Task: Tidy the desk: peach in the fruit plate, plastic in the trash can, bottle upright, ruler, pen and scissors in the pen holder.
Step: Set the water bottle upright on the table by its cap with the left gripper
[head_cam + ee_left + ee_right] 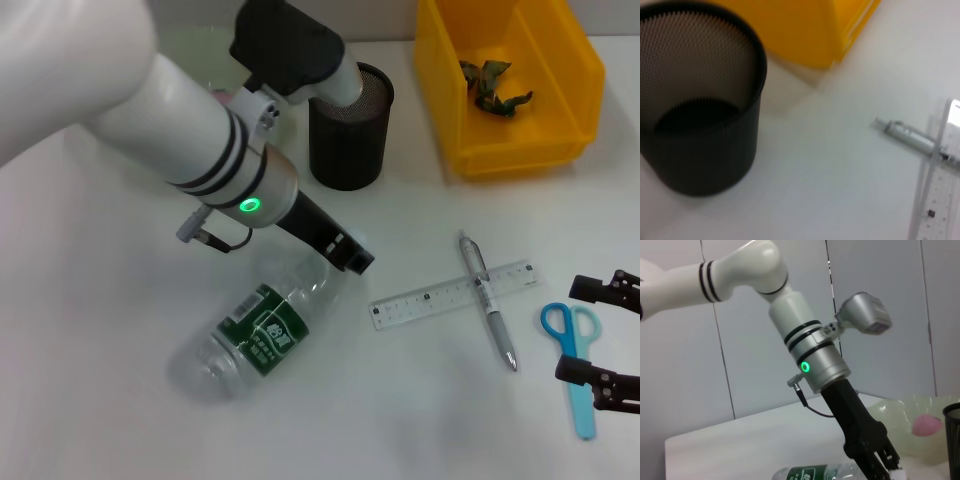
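The left pincer (352,255) was seen in the head view at the neck end of the lying bottle (255,330), its opening hidden by its own body, so grip could not be told. The bottle's long axis ran from the pincer down and away toward the robot's left. The right pincer (600,340) stood open astride the scissors (573,362), well apart from the bottle.

In the left wrist view, only the pen holder (697,107), yellow bin, pen (912,135) and ruler (935,195) were shown.

In the right wrist view, the left pincer (879,465) was seen lowered onto the bottle (815,473); the left arm was judged nearer.
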Robot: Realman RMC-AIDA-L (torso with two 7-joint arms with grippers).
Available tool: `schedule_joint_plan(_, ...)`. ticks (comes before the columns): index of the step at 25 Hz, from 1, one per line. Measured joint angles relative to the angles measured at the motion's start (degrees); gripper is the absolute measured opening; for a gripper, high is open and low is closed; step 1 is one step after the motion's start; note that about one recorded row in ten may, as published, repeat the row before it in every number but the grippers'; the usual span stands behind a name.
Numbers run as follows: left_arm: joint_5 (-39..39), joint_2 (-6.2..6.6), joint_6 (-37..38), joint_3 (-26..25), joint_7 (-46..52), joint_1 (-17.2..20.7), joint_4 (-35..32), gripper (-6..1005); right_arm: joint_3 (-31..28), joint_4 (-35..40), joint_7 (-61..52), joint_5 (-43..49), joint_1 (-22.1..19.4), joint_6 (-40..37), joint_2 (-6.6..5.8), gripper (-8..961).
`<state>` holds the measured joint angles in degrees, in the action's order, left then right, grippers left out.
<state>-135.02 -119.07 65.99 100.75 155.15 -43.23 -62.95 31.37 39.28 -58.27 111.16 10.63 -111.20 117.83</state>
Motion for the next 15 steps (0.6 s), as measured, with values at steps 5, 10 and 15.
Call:
schedule_joint_plan(5, 0.8, 0.12, -0.9, -1.7, -5.2, 7.2, -9.5, 451, -0.5, 0.0, 0.0, 0.1, 0.0, -0.2, 0.03, 853)
schedule_joint_plan(10, 6.8, 0.23, -2.3, -5.1, -11.6, 13.1, -14.5, 449, -0.7, 0.0, -0.3, -0.1, 0.3, -0.5, 0.31, 853)
schedule_joint_plan(15, 15.5, 0.32, -3.6, -9.7, -21.2, 18.8, -16.2, 448, -0.9, 0.0, -0.8, -0.2, 0.6, -1.1, 0.39, 853)
